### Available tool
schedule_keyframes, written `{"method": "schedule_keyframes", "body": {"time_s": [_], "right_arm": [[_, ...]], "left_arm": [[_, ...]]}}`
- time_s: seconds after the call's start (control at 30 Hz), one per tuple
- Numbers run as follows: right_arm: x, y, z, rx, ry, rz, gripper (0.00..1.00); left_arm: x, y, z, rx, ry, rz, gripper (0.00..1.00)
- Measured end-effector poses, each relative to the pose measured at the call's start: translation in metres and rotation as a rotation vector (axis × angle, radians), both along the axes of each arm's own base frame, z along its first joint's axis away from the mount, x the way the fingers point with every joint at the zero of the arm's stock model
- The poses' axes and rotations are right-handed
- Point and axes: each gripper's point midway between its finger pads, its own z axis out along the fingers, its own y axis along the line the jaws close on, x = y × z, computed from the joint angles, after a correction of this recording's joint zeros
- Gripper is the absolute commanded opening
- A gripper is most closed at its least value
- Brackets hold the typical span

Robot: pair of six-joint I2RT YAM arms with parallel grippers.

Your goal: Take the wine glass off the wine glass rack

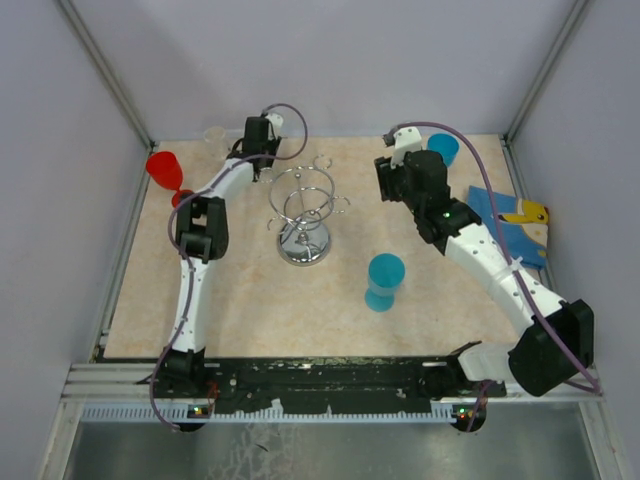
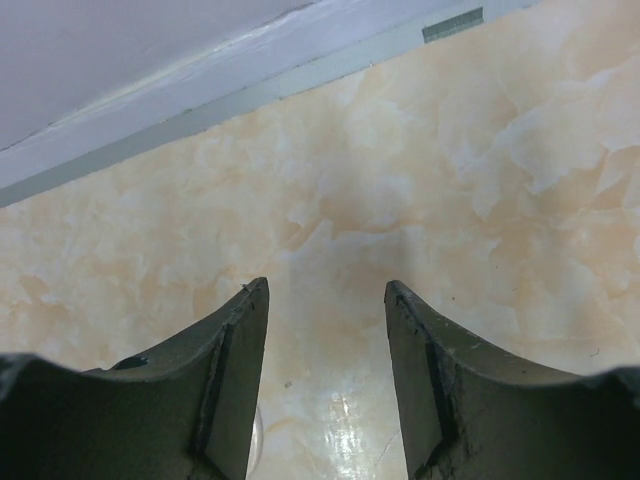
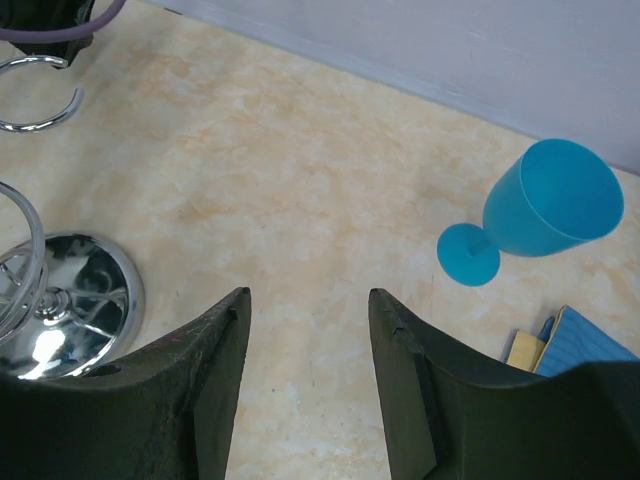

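The chrome wine glass rack [image 1: 303, 210] stands mid-table on its round shiny base [image 1: 303, 248]; the base also shows at the left of the right wrist view [image 3: 70, 300]. I cannot make out a glass on its hooks. My left gripper [image 1: 258, 145] is behind and left of the rack, open and empty over bare tabletop [image 2: 325, 285]. A clear curved glass edge [image 2: 258, 440] shows beside its left finger. My right gripper [image 1: 387, 183] is to the right of the rack, open and empty [image 3: 309, 292].
A red wine glass [image 1: 165, 172] stands at the far left. One blue wine glass [image 1: 384, 280] stands in front and right of the rack, another [image 1: 443, 148] by the back wall [image 3: 550, 205]. A blue and yellow cloth [image 1: 510, 225] lies at the right edge. A faint clear glass [image 1: 213, 134] is at the back left.
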Motion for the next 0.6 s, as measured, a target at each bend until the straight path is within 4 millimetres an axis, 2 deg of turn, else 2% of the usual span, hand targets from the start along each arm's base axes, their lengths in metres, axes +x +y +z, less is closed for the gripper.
{"method": "schedule_keyframes", "body": {"time_s": [0.23,0.6], "right_arm": [[0.001,0.001,-0.004,-0.004,0.009,0.0,0.51],[0.001,0.0,-0.004,-0.005,0.009,-0.001,0.52]], "left_arm": [[0.006,0.0,0.031,-0.047,-0.045,-0.009,0.59],[0.009,-0.003,0.102,-0.145,-0.148,-0.031,0.59]]}}
